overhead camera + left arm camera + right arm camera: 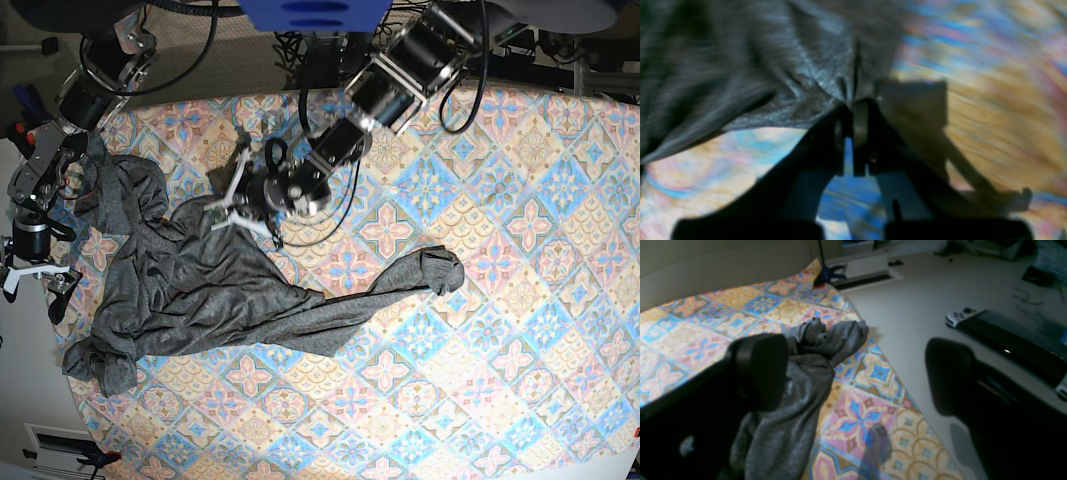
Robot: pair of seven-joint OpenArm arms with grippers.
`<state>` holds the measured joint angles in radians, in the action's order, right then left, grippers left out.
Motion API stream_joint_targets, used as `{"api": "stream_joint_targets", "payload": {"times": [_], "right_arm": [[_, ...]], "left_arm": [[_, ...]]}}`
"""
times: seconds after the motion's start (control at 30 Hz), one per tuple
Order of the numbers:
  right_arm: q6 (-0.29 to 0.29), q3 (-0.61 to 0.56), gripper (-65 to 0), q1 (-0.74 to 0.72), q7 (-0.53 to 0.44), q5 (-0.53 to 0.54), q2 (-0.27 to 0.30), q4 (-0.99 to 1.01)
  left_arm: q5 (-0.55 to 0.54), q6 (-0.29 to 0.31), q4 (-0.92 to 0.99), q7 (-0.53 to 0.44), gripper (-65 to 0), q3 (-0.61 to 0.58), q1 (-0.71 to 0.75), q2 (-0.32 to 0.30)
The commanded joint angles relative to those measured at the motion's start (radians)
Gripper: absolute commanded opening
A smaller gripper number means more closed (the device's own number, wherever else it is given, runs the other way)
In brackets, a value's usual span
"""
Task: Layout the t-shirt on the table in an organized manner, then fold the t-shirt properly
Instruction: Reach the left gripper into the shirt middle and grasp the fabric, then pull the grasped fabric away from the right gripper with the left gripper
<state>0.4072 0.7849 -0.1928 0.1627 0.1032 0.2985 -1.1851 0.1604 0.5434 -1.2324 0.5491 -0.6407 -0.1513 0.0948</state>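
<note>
Crumpled grey t-shirt [210, 300] sprawls over the bench [520, 200] near its left edge, on the pastel tile-patterned cloth. Left pincer [855, 110] is clamped on a pinch of the shirt. Right pincer [857, 373] hangs spread wide by that edge, holding nothing; a game controller [962, 316] lies on the pale floor [923, 300] beyond.

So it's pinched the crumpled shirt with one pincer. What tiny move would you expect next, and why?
Probably a short pull by the left pincer toward the table's open middle. It is shut on a fold of the t-shirt, which lies bunched near one edge, so dragging should begin spreading it. The right pincer hangs open, holding nothing.
</note>
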Motion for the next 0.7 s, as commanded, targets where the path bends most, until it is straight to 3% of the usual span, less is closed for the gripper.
{"api": "stream_joint_targets", "payload": {"times": [0.0, 0.1, 0.27, 0.4, 0.67], "right_arm": [[0.003, 0.003, -2.5, -0.014, -0.027, 0.016, 0.02, -0.023], [0.003, 0.003, -2.5, -0.014, -0.027, 0.016, 0.014, -0.023], [0.003, 0.003, -2.5, -0.012, -0.027, 0.016, -0.012, -0.023], [0.003, 0.003, -2.5, 0.005, -0.027, 0.014, -0.02, -0.025], [0.003, 0.003, -2.5, 0.008, -0.027, 0.014, -0.02, -0.029]], "left_arm": [[-0.005, 0.017, -0.06, 0.024, -65.0, 0.0, 0.026, -0.025], [-0.005, 0.017, -0.185, 0.075, -65.0, 0.0, 0.075, -0.088], [-0.005, 0.01, -0.318, 0.137, -65.0, 0.015, 0.121, -0.143], [-0.003, 0.017, -0.424, 0.137, -65.0, 0.158, 0.207, -0.157], [-0.005, 0.057, -0.518, 0.137, -65.0, 0.328, 0.358, -0.307]]}}
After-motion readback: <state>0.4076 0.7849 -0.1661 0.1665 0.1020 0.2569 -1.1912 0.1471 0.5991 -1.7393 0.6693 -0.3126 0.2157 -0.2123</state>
